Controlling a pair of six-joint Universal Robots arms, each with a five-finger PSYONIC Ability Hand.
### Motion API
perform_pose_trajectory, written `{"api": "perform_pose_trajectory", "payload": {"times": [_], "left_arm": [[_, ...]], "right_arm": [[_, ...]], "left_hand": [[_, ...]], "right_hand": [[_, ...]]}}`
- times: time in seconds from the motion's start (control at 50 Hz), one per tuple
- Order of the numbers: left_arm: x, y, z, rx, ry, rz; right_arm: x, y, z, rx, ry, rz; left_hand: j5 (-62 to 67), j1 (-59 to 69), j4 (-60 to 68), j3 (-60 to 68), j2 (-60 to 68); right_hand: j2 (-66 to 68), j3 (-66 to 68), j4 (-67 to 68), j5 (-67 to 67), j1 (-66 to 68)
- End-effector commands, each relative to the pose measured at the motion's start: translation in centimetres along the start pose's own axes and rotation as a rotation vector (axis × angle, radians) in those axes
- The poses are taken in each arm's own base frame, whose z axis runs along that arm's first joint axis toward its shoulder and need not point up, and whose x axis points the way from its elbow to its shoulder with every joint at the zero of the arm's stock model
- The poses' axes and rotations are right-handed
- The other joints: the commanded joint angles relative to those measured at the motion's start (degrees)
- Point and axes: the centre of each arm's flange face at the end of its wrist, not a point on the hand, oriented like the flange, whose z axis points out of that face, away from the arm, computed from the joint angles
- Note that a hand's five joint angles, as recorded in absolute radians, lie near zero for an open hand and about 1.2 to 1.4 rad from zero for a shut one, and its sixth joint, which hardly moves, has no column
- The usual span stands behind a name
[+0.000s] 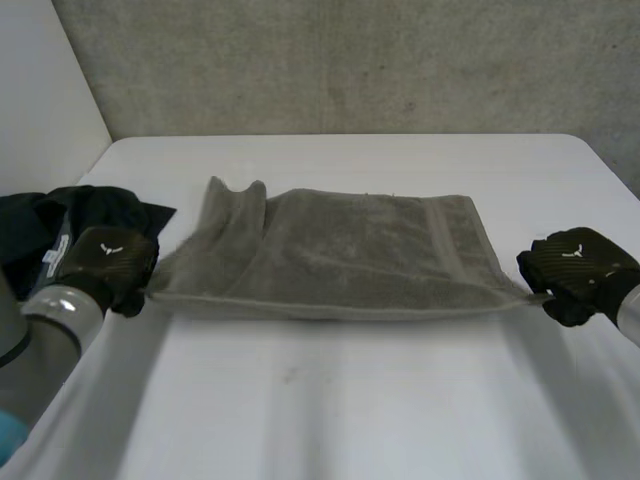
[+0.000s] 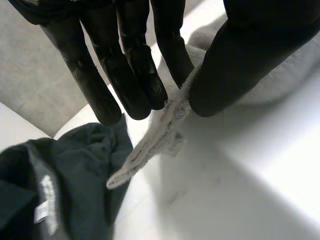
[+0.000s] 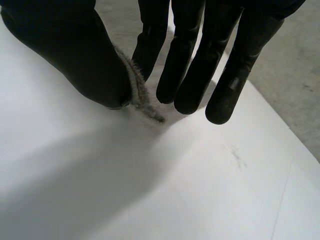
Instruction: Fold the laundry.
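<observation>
A grey-green towel (image 1: 340,250) lies folded across the middle of the white table (image 1: 340,400), its near edge stretched taut between my hands. My left hand (image 1: 108,262) pinches the towel's near left corner (image 2: 165,130) between thumb and fingers. At the opposite end, my right hand (image 1: 578,272) pinches the near right corner (image 3: 137,95) the same way, just above the tabletop. The far left corner of the towel sticks up in a rumpled flap (image 1: 232,200).
A heap of dark clothes (image 1: 60,225) with a white label (image 2: 44,200) lies at the table's left edge, just behind my left hand. A grey wall stands behind the table's far edge.
</observation>
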Motion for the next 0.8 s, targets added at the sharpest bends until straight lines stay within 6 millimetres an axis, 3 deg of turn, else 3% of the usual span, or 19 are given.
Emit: {"api": "perform_pose_trajectory", "payload": {"times": [0.02,0.12,0.2,0.26,0.34,0.42,0.46,0.62,0.8], "left_arm": [[1.8,-0.1,-6.9,-0.143,0.098,0.312],[3.5,0.9,-9.8,-0.239,0.147,0.447],[4.0,0.7,-9.8,-0.221,0.121,0.483],[4.3,0.3,-8.1,-0.162,0.087,0.478],[5.0,0.4,-3.9,-0.109,0.047,0.465],[5.1,-0.3,-0.3,-0.056,0.002,0.449],[4.9,-0.5,1.6,-0.033,-0.030,0.436],[4.8,-2.0,8.9,0.113,-0.150,0.402],[5.9,-2.5,14.3,0.238,-0.183,0.448]], "right_arm": [[-0.4,-2.5,-5.6,-0.168,-0.143,-0.178],[-1.1,-2.7,-7.7,-0.238,-0.224,-0.236],[-1.2,-2.3,-7.7,-0.246,-0.242,-0.257],[-1.1,-1.7,-6.5,-0.229,-0.214,-0.251],[-0.1,0.0,-2.1,-0.204,-0.157,-0.194],[0.8,0.3,0.9,-0.202,-0.071,-0.192],[1.1,0.4,1.9,-0.202,-0.037,-0.201],[2.8,-0.5,9.3,-0.057,0.180,-0.271],[2.6,-1.1,15.7,0.039,0.238,-0.270]], "left_hand": [[14.46,14.18,11.58,11.95,11.78],[14.46,14.18,11.58,11.95,11.78],[14.46,14.18,11.58,11.95,11.78],[14.46,14.18,11.58,11.95,11.78],[14.46,14.18,11.58,11.95,11.78],[14.46,14.18,11.58,11.95,11.78],[14.46,14.18,11.58,11.95,11.78],[14.46,14.18,11.58,11.95,11.78],[14.46,14.18,11.58,11.95,11.78]], "right_hand": [[12.77,12.51,11.93,13.18,23.72],[12.77,12.51,11.93,13.18,23.72],[12.77,12.51,11.93,13.18,23.72],[12.77,12.51,11.93,13.18,23.72],[12.77,12.51,11.93,13.18,23.72],[12.77,12.51,11.93,13.18,23.72],[12.77,12.51,11.93,13.18,23.72],[12.77,12.51,11.93,13.18,23.72],[12.77,12.51,11.93,13.18,23.72]]}}
